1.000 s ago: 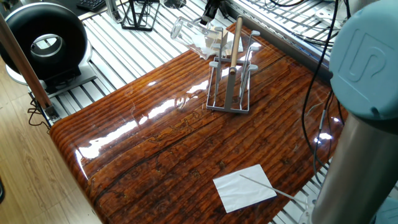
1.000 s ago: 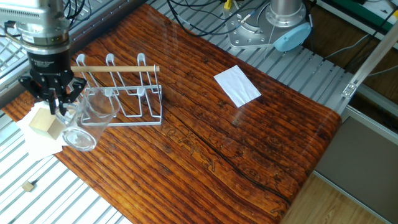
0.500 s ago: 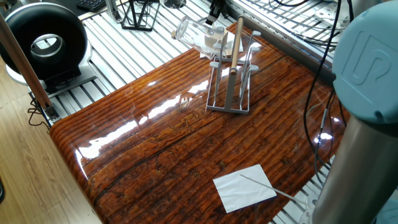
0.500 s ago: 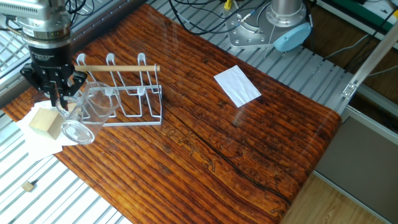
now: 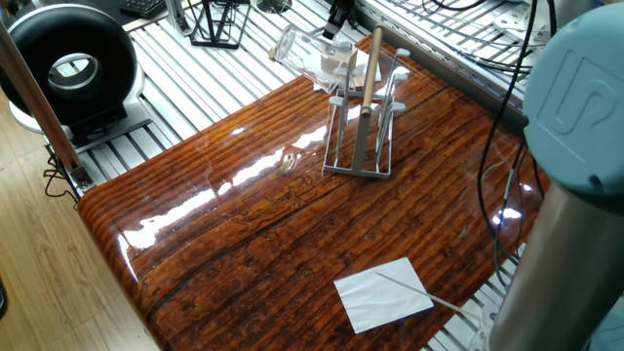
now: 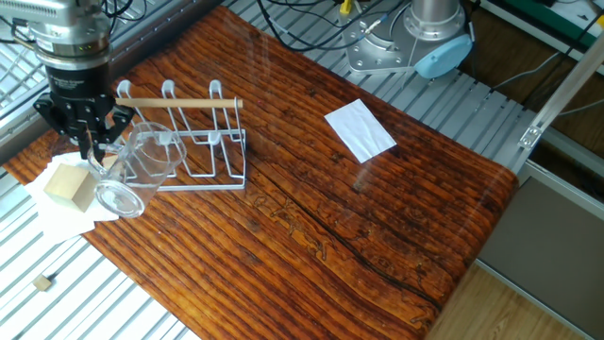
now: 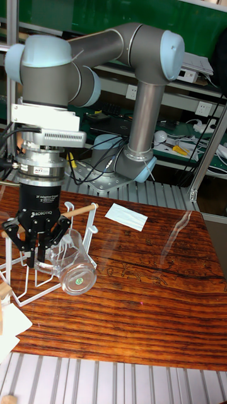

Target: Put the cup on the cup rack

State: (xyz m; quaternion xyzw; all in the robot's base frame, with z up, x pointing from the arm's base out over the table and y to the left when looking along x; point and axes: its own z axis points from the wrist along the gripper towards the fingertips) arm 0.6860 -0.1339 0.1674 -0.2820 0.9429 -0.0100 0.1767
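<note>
One glass was all you had in hand: your gripper (image 7: 36, 260) was closed on the cup (image 7: 70, 265), its fingers (image 6: 92, 142) pinching the handle, and the cup hung clear of the table (image 6: 311, 217), tipped well over on its side. In the tall fixed view its thick base faced the camera and sat lower than the rim. In the other fixed view the cup (image 6: 132, 172) was just beside the near end of the cup rack (image 6: 193, 142), overlapping the end pegs in the picture; you could not tell from that angle whether glass and wire touched. In the one fixed view the cup (image 5: 304, 52) showed at the far end of the cup rack (image 5: 363, 117), leaning away from the wooden rod handle (image 5: 370, 66), with the gripper (image 5: 336, 19) mostly cut off by the top edge of the picture.

You had the rack standing upright on the glossy wood near the table's corner, its handle level across the top of the pegs. Beside it, a small wooden block (image 6: 64, 184) lay on a white sheet (image 6: 66, 212) at the table edge, under your gripper (image 6: 90, 142). A folded white paper (image 6: 360, 129) lay flat well apart from the rack, toward the arm's base (image 6: 415, 42). Off the table in the one fixed view stood a black wire stand (image 5: 216, 21) and a black ring-shaped device (image 5: 68, 63).
</note>
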